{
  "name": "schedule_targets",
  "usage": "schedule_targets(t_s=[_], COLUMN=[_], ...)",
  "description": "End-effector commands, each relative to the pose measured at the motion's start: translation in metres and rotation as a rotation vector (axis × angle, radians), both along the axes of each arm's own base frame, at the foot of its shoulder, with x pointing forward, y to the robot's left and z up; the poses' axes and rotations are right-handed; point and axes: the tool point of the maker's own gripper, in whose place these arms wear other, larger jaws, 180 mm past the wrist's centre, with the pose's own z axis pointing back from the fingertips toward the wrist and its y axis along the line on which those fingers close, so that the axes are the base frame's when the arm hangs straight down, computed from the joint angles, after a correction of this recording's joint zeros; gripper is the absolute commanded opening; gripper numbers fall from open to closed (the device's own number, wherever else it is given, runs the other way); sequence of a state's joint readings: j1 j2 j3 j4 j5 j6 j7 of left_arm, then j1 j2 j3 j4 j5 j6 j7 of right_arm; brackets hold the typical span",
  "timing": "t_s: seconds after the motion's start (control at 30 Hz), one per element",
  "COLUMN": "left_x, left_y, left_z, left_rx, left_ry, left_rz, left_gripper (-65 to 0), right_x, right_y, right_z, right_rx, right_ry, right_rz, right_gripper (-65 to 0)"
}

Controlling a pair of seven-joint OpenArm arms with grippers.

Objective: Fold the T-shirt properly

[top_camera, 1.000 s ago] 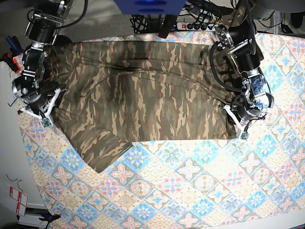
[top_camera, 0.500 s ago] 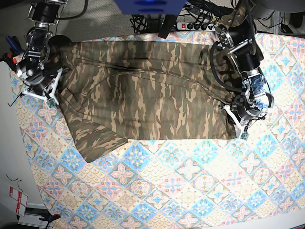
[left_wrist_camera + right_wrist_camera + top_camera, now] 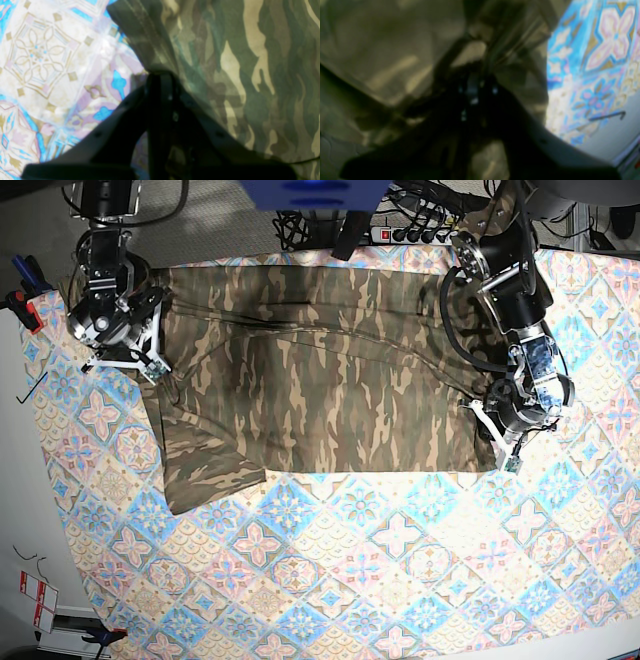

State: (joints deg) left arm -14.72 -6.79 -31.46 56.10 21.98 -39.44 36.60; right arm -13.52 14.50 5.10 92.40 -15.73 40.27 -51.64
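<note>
Base view: we see the desk [image 3: 420, 580] under its patterned cloth, the T-shirt [image 3: 320, 370] spread across its far half. Our left tool [image 3: 503, 448] is clenched on the shirt's edge; our right tool [image 3: 150, 365] is clenched on the opposite side.

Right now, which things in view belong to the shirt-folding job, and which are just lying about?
Part of the job:
- T-shirt
- left pincer, shut on the T-shirt's edge
- right pincer, shut on the T-shirt

Just lying about:
- patterned tablecloth
- power strip
- loose cables
</note>
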Motion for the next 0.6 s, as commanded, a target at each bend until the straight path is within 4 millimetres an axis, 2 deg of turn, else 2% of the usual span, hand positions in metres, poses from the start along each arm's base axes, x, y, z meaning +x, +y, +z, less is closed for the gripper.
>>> schedule_targets(t_s=[0.0, 0.07, 0.13, 0.23, 0.3, 0.4, 0.47, 0.57], left_x=[-0.025, -0.025, -0.025, -0.025, -0.025, -0.025, -0.025, -0.025], left_y=[0.005, 0.005, 0.005, 0.005, 0.005, 0.005, 0.005, 0.005], left_z=[-0.015, -0.015, -0.015, -0.015, -0.015, -0.015, -0.015, -0.015], left_rx=[0.053, 0.053, 0.053, 0.053, 0.053, 0.052, 0.052, 0.052], left_ry=[0.126, 0.126, 0.126, 0.126, 0.126, 0.126, 0.126, 0.126], left_rz=[-0.03, -0.03, -0.03, -0.03, -0.03, -0.029, -0.029, -0.029], left_gripper=[-60.9, -60.9, -60.9, -60.9, -60.9, -60.9, -60.9, -60.9], right_x=[0.018, 0.025, 0.036, 0.044, 0.046, 0.047, 0.05, 0.055], right_y=[-0.007, -0.008, -0.009, -0.019, -0.024, -0.023, -0.023, -0.023], right_z=[0.018, 0.031, 0.045, 0.06, 0.067, 0.075, 0.082, 0.088], right_rx=[-0.027, -0.045, -0.069, -0.126, -0.159, -0.171, -0.175, -0.177], right_ry=[-0.062, -0.094, -0.128, -0.137, -0.132, -0.151, -0.173, -0.195], right_rz=[0.002, 0.006, 0.009, -0.005, -0.01, -0.002, -0.003, -0.003], right_gripper=[-59.7, -59.4, -56.2, -46.3, -37.5, -26.9, -23.2, -22.2])
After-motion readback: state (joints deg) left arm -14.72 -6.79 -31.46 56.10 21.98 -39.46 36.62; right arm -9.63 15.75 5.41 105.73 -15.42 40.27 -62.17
